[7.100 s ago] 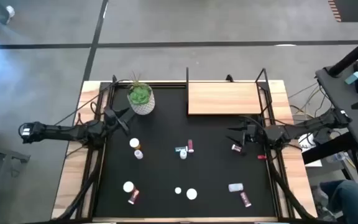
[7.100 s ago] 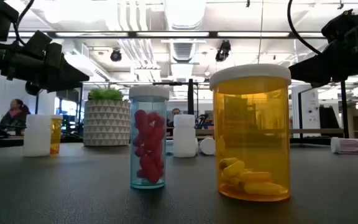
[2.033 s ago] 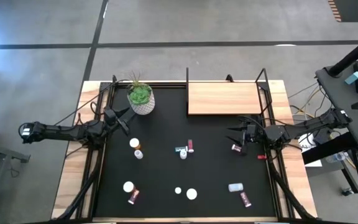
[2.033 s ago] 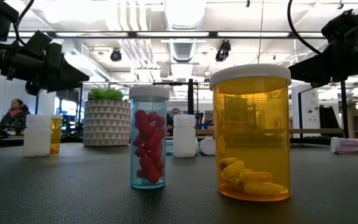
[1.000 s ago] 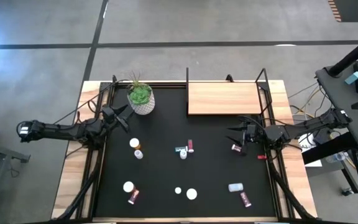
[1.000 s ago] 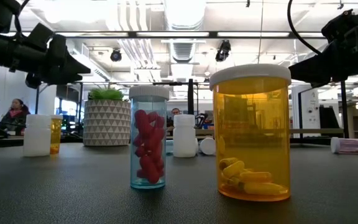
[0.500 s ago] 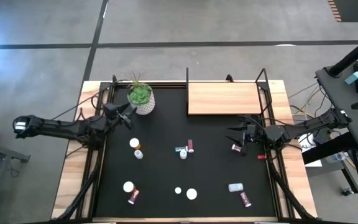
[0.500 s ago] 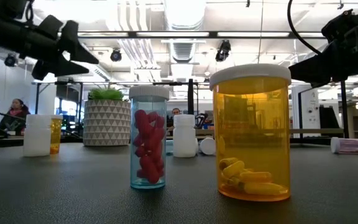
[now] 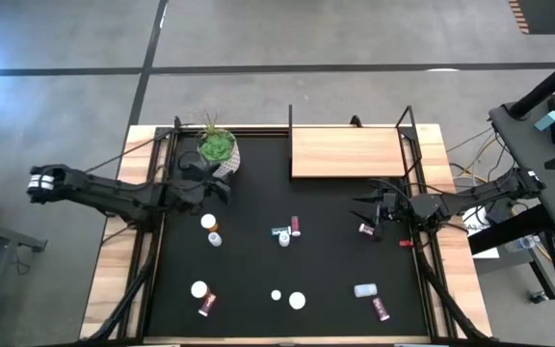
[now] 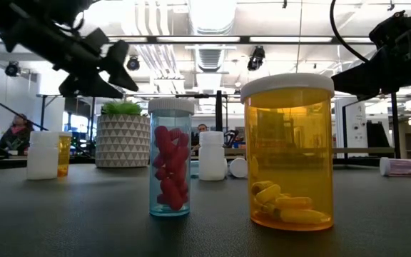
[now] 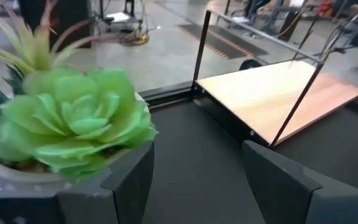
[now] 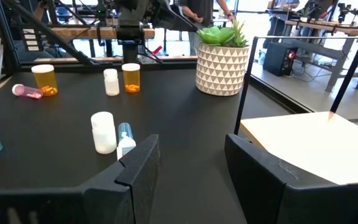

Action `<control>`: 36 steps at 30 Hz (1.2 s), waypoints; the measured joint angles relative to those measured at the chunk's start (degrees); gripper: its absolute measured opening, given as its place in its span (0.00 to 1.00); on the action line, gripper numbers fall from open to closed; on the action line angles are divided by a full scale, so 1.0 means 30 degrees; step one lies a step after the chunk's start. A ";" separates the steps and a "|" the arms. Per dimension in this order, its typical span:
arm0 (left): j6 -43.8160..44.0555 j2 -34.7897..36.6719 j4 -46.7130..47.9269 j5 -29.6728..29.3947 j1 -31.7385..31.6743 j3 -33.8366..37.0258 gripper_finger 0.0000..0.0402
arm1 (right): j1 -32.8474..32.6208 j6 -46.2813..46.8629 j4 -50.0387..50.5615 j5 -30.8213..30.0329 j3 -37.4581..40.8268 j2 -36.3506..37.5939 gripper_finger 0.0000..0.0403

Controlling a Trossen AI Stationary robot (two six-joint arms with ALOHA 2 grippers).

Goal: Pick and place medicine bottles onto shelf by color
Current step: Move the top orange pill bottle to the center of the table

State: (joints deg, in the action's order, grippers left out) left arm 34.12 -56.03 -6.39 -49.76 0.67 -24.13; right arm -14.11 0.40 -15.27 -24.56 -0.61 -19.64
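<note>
High view: left pincer [image 9: 212,188] just beside plant pot [image 9: 219,152], on its table-centre side, fingers apart, nothing between. Right pincer [image 9: 365,214] hangs off shelf [image 9: 347,152] corner nearest right arm's base, fingers apart, empty, pink bottle [image 9: 365,229] just beside tips. Shelf bare. Bottles scattered on black mat [image 9: 258,270]: orange bottle [image 9: 210,223] and white one [image 9: 216,239] near pot, teal bottle [image 9: 281,232] mid-mat, more along edge farthest from shelf.
</note>
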 joint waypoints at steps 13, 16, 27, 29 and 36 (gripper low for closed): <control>0.2443 -0.5875 0.2740 0.2630 -0.1503 -0.3762 0.57 | 0.0000 0.0000 0.0007 0.0000 -0.0005 -0.0004 0.44; 0.3791 -0.6881 0.5346 0.4397 -0.2335 -0.5108 0.57 | 0.0000 0.0000 0.0000 0.0000 -0.0005 0.0002 0.44; 0.7114 -0.8931 1.3718 1.1525 -0.5456 -0.9012 0.57 | 0.0000 0.0000 0.0000 0.0000 -0.0006 0.0002 0.44; 0.8169 -0.9082 1.4291 1.1947 -0.5601 -0.9087 0.57 | 0.0000 0.0000 0.0000 0.0000 0.0000 0.0002 0.44; 1.1550 -0.8812 1.5767 1.2776 -0.5605 -0.8870 0.57 | 0.0000 0.0000 0.0000 0.0000 -0.0006 -0.0005 0.44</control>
State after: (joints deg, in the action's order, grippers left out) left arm 68.77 -82.47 40.92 -11.43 -16.14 -50.74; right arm -14.11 0.40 -15.27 -24.56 -0.62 -19.66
